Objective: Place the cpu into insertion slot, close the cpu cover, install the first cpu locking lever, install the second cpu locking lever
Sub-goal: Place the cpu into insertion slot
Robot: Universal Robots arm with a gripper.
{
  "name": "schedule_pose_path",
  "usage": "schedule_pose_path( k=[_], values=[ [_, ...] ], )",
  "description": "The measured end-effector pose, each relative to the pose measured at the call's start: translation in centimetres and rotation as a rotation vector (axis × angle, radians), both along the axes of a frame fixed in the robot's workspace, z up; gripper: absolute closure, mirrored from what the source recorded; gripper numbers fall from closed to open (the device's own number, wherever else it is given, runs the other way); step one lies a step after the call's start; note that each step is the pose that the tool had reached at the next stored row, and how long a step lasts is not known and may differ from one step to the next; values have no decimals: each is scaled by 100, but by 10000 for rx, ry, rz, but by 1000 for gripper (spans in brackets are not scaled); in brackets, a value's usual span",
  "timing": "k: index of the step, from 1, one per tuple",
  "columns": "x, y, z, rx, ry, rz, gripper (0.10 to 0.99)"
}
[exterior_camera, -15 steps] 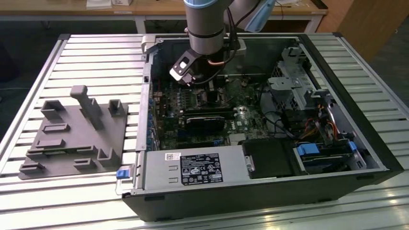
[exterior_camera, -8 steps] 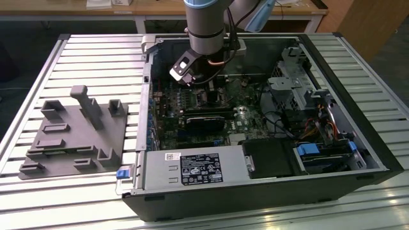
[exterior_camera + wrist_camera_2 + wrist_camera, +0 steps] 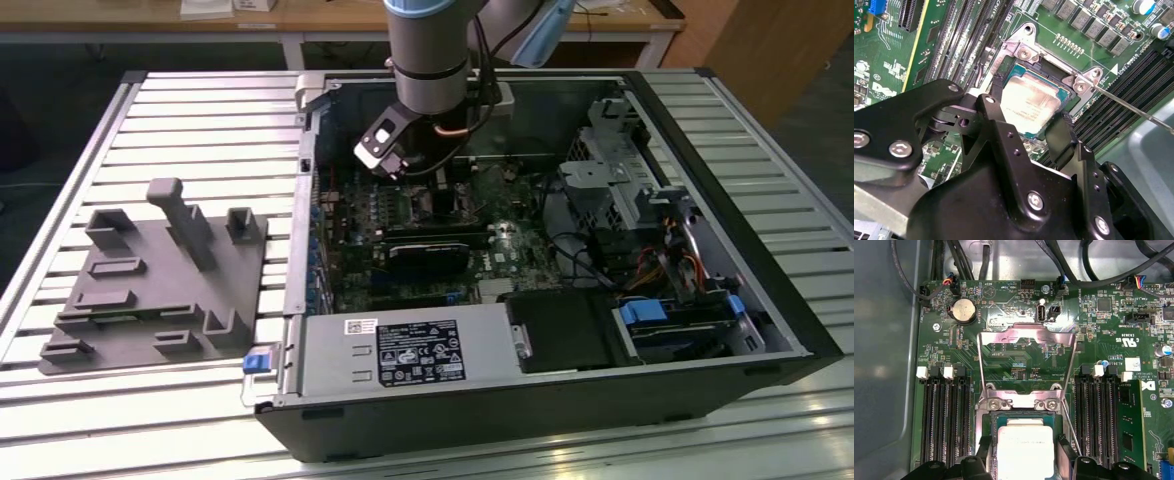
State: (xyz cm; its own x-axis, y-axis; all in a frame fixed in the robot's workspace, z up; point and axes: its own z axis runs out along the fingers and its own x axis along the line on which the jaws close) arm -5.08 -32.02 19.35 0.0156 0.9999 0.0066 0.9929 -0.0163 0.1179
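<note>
Exterior view: the arm (image 3: 427,60) hung down into the open computer case (image 3: 747,300). We saw a white printed label (image 3: 400,355) on the power supply (image 3: 320,362), and a grey fixture tray (image 3: 147,290) on the table to the exterior view's left of the case. Second wrist view: the gripper (image 3: 1027,110) straddled the cpu (image 3: 1031,102), which lay in the insertion slot (image 3: 1049,70). The jaws were open and didn't clamp it. There was faint print on the chip face, and a thin wire lever (image 3: 1129,105) stood beside the slot. First wrist view: the cpu cover (image 3: 1026,335) stood swung up, clear of the slot. The green board (image 3: 1004,300) carried white lettering and a white sticker (image 3: 1126,364).
</note>
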Motion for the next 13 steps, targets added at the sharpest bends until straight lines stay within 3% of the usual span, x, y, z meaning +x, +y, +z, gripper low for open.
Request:
schedule_pose_path(
  k=[7, 13],
  values=[
    [0, 0, 11, 172, 1, -1, 471],
    [0, 0, 49, 181, 0, -1, 471]
  ],
)
